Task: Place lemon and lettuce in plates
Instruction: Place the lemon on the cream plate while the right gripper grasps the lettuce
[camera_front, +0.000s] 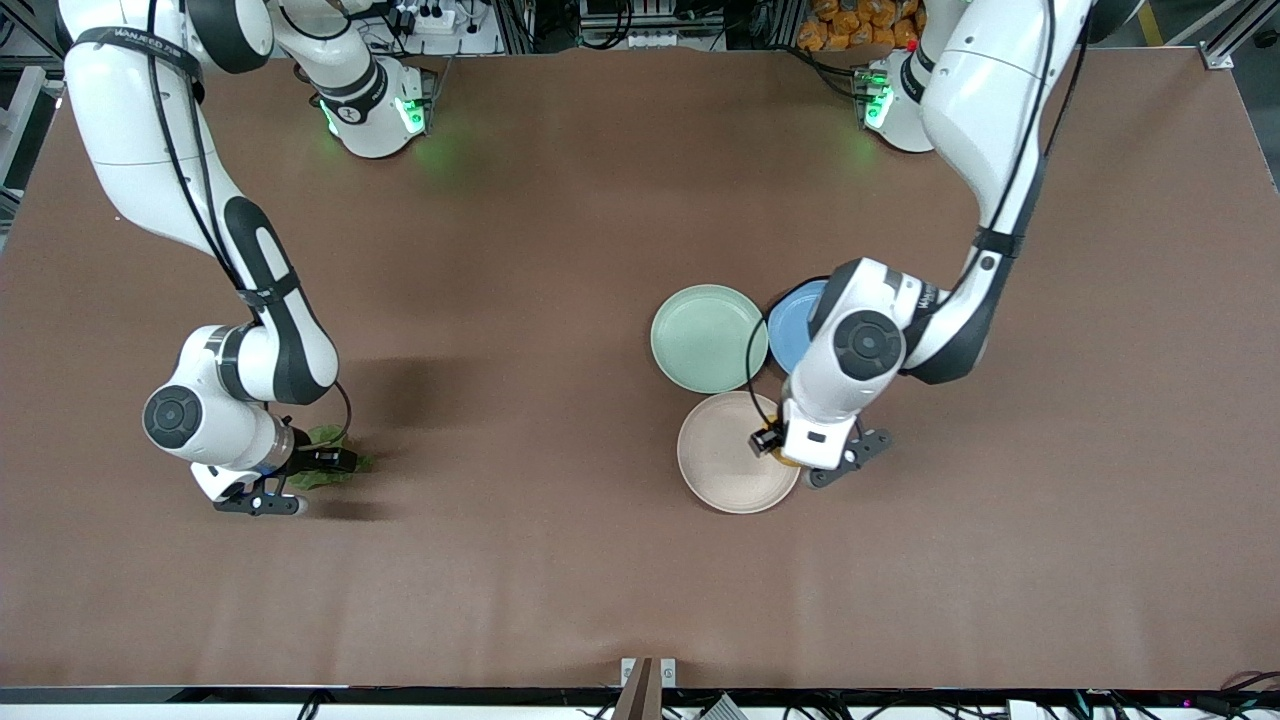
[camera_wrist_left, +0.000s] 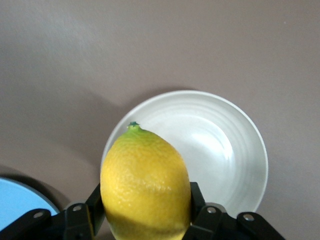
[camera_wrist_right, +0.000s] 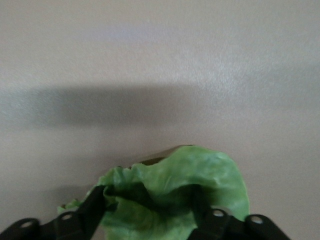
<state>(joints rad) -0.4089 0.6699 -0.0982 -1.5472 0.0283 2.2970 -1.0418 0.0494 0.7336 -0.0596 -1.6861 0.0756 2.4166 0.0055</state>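
The lemon (camera_wrist_left: 145, 185) is gripped between my left gripper's (camera_wrist_left: 145, 196) fingers. In the front view the left gripper (camera_front: 787, 450) is over the rim of the beige-cream plate (camera_front: 725, 460), on the side toward the left arm's end; only a sliver of lemon (camera_front: 786, 460) shows. The mint green plate (camera_front: 707, 337) lies farther from the camera. The dark green lettuce (camera_front: 326, 437) lies toward the right arm's end. My right gripper (camera_front: 305, 468) is low at the table, its fingers closing on the crumpled lettuce (camera_wrist_right: 175, 190).
A blue plate (camera_front: 795, 325) lies beside the mint plate, partly under the left arm; its edge shows in the left wrist view (camera_wrist_left: 20, 200). The beige plate (camera_wrist_left: 220, 145) holds nothing. Brown table (camera_front: 560, 560) all around.
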